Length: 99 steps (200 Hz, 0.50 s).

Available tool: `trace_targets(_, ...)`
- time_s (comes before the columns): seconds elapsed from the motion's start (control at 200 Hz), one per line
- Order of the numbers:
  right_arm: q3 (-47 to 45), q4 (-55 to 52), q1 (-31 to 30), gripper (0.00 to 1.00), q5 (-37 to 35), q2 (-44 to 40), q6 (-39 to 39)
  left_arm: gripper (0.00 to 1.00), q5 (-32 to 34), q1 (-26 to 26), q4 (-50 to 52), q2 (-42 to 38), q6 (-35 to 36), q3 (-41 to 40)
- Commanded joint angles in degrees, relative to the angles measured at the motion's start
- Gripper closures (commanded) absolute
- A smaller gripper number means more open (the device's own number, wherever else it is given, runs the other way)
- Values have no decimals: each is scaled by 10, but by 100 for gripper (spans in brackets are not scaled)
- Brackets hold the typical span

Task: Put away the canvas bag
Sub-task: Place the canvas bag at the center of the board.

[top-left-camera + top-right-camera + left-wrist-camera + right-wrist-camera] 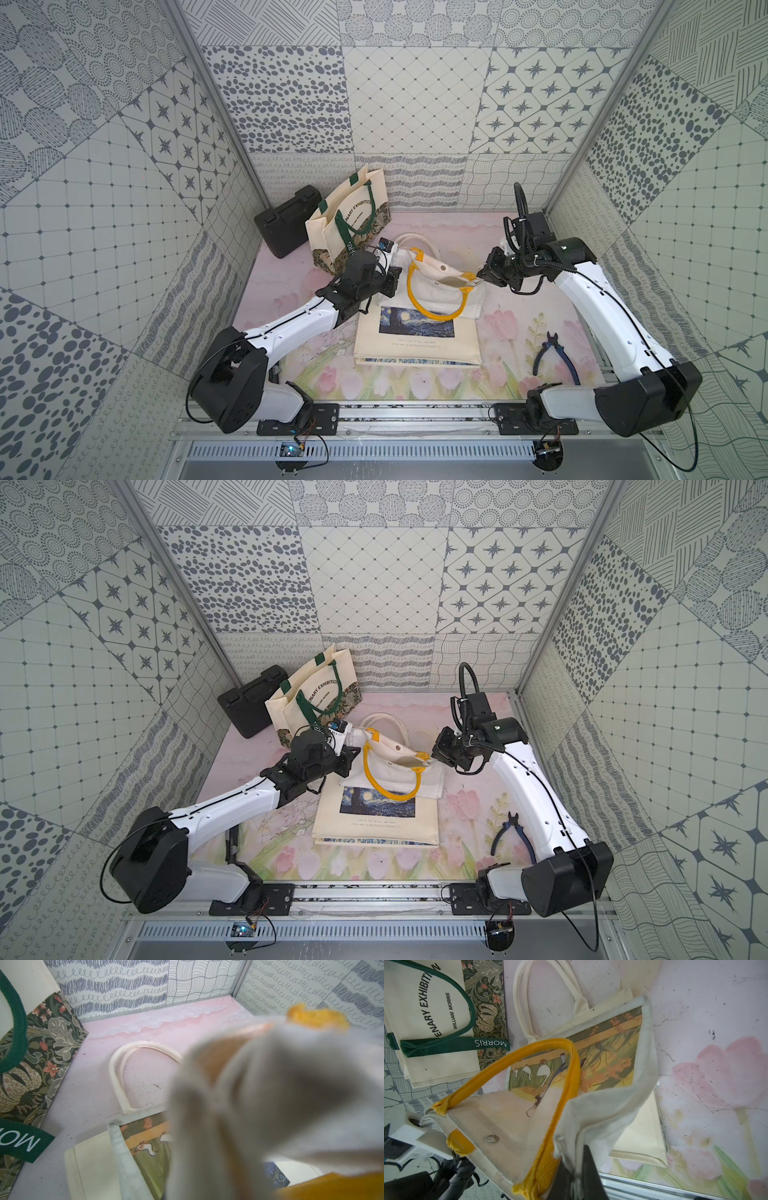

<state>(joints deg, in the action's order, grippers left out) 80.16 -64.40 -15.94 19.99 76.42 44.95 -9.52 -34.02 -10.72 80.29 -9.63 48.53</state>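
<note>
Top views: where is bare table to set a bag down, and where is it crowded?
Free: back right, between yellow-handled bag and back wall; also between Starry Night bag and pliers. Crowded: back left, around standing tote and black case.

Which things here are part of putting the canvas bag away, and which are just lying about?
In the job: yellow-handled canvas bag, left gripper and right gripper, each shut on its rim.
Lying about: William Morris tote (possibly where it goes), goose-print bag, Starry Night tote, black case, pliers.
</note>
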Motion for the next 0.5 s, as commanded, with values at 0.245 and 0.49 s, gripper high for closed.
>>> trace_targets(0.245, 11, 31, 45, 53, 43, -42, -138, 94, -60, 49, -27, 21, -50, -8)
trace_targets(0.49, -99, 254, 82, 54, 53, -100, -240, 59, -77, 58, -50, 32, -43, -19)
